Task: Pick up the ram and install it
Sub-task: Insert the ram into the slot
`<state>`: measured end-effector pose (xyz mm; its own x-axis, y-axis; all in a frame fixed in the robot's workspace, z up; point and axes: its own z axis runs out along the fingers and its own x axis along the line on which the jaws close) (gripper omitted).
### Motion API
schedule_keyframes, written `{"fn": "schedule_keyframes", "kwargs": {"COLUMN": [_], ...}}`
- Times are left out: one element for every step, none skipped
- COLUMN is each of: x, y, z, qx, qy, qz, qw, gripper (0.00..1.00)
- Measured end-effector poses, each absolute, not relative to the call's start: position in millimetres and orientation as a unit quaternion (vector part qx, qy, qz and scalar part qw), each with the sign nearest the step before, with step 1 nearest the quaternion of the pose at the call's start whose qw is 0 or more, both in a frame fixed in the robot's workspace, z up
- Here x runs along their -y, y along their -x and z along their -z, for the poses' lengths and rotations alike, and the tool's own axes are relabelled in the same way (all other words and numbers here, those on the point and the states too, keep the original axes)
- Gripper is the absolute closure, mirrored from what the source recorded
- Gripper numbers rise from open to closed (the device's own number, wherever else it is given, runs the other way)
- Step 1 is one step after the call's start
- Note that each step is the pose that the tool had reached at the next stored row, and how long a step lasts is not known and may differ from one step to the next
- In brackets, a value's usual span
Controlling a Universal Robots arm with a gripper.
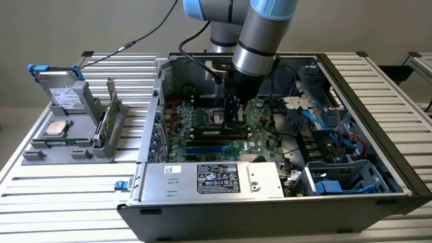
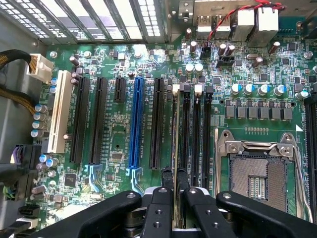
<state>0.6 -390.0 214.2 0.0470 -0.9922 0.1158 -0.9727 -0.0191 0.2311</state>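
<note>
The ram (image 2: 175, 130) shows edge-on in the wrist view, a thin pale strip standing upright along the first of the black memory slots (image 2: 185, 134). It sits beside the empty processor socket (image 2: 257, 178). My gripper (image 2: 174, 179) is shut on the ram, one dark finger on each face. In the exterior view the gripper (image 1: 233, 119) reaches down into the open computer case, right over the memory slots (image 1: 219, 133) on the green motherboard (image 1: 202, 121). Whether the ram is fully seated in the slot cannot be told.
Expansion slots, one of them blue (image 2: 134, 124), lie beside the memory slots. The power supply (image 1: 216, 178) spans the case front, and cables and drive cages (image 1: 337, 167) fill the exterior view's right. A grey tray (image 1: 68, 147) outside the case holds a processor chip (image 1: 56, 128), a drive (image 1: 66, 95) and a green card (image 1: 106, 120).
</note>
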Motion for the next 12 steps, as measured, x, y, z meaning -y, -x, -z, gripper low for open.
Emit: {"fn": "schedule_keyframes", "kwargs": {"x": [390.0, 390.0, 390.1, 390.1, 390.0, 390.0, 390.0, 390.0, 390.0, 390.0, 389.8, 389.7], "y": [-0.3, 0.0, 0.2, 0.3, 0.4, 0.5, 0.6, 0.6, 0.7, 0.8, 1.0, 1.2], "z": [-213.9, -213.7, -213.7, -213.7, -213.7, -213.6, -213.6, -213.6, -213.6, -213.6, -213.6, -214.4], "qx": [0.689, 0.689, 0.689, 0.689, 0.689, 0.689, 0.689, 0.689, 0.689, 0.689, 0.689, 0.689], "qy": [-0.713, -0.713, -0.713, -0.713, -0.713, -0.713, -0.713, -0.713, -0.713, -0.713, -0.713, -0.713], "qz": [0.039, 0.039, 0.039, 0.039, 0.039, 0.039, 0.039, 0.039, 0.039, 0.039, 0.039, 0.039], "qw": [0.124, 0.124, 0.124, 0.124, 0.124, 0.124, 0.124, 0.124, 0.124, 0.124, 0.124, 0.124], "gripper": [0.86, 0.86, 0.86, 0.86, 0.86, 0.84, 0.78, 0.78, 0.72, 0.66, 0.66, 0.60]}}
